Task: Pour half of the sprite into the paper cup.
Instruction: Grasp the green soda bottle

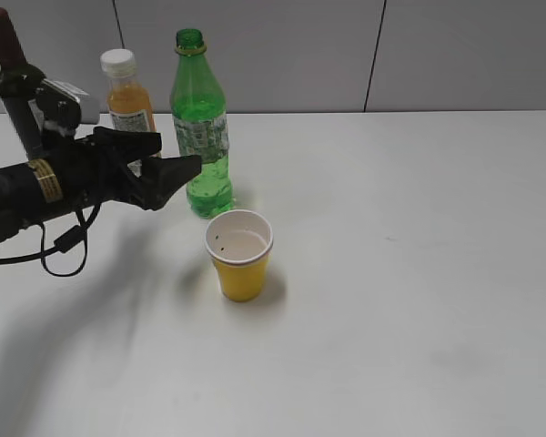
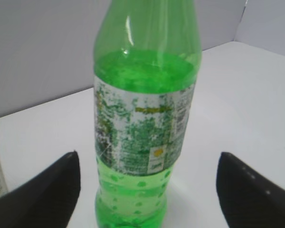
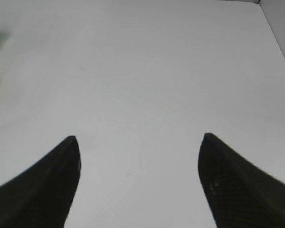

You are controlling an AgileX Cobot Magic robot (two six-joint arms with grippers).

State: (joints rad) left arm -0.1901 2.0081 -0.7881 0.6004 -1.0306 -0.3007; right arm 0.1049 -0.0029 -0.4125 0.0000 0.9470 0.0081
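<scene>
three bottles, one paper cup (image 1: 239, 255); left gripper (image 2: 147, 190) wide around the sprite (image 2: 145, 123), right gripper (image 3: 138, 180) wide.

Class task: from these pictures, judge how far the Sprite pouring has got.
Done: nothing yet; the sprite stands capped. In hand: the open left pincer faces the bottle, its fingers on either side of it, not gripping. Left: grasp, tilt, pour half into the paper cup, which seems empty.

Green sprite (image 1: 200, 127) with green-and-white label, yellow paper cup (image 1: 240, 255) white inside, black left gripper (image 1: 177, 168).
</scene>
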